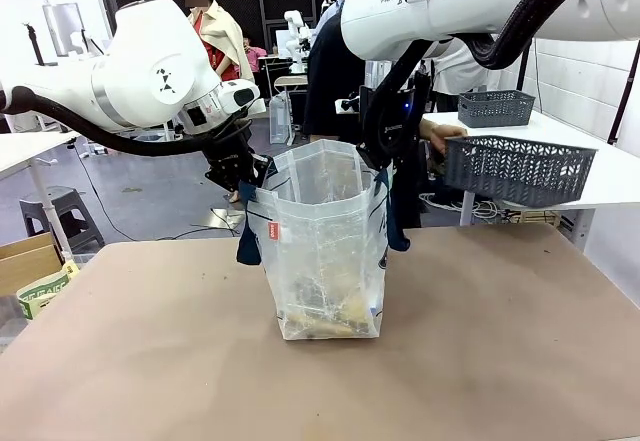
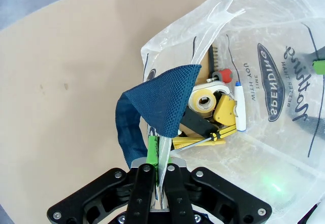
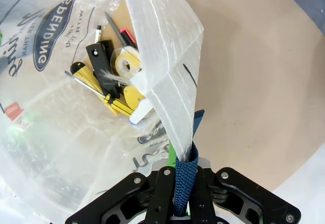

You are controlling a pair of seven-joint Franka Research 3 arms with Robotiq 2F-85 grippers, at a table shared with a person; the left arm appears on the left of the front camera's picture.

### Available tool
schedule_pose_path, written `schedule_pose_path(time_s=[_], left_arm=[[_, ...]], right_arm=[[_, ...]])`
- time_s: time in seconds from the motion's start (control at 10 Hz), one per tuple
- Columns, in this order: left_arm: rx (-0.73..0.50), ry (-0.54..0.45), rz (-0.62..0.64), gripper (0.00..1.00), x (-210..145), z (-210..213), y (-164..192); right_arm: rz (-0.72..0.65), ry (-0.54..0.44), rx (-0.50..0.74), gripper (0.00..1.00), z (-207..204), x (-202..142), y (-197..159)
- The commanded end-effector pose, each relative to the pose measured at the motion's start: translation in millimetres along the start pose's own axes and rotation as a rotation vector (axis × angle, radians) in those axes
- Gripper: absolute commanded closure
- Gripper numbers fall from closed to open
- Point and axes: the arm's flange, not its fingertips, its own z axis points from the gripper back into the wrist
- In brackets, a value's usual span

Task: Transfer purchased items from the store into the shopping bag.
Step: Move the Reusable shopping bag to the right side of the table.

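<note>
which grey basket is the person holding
The nearer, tilted basket, a hand at its left end; the other basket sits flat on the white table behind.

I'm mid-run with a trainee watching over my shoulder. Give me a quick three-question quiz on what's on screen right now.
1. True or false: the left gripper hangs open above the shopping bag.
2. Where is the grey mesh basket? A) standing on the brown table in front of the bag; B) in a person's hand, off to the bag's right; C) inside the bag.
3. Which part of the bag does the right gripper clamp?

Key: 1 false, it is shut on the bag's rim. 2 B. 3 the navy strap.
</note>
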Motion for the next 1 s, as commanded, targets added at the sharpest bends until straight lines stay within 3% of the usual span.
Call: schedule_pose_path(time_s=[0.0, 0.5, 0.9], left_arm=[[-0.007, -0.006, 0.021, 1.00, -1, 1, 1], [0.078, -0.072, 0.095, 1.00, -17, 13, 11], [0.151, -0.109, 0.102, 1.00, -32, 18, 37]], right_arm=[[0.003, 0.001, -0.001, 1.00, -2, 1, 3], [-0.197, -0.056, 0.050, 1.00, 3, 29, 31], [-0.321, -0.074, 0.113, 1.00, 1, 49, 40]])
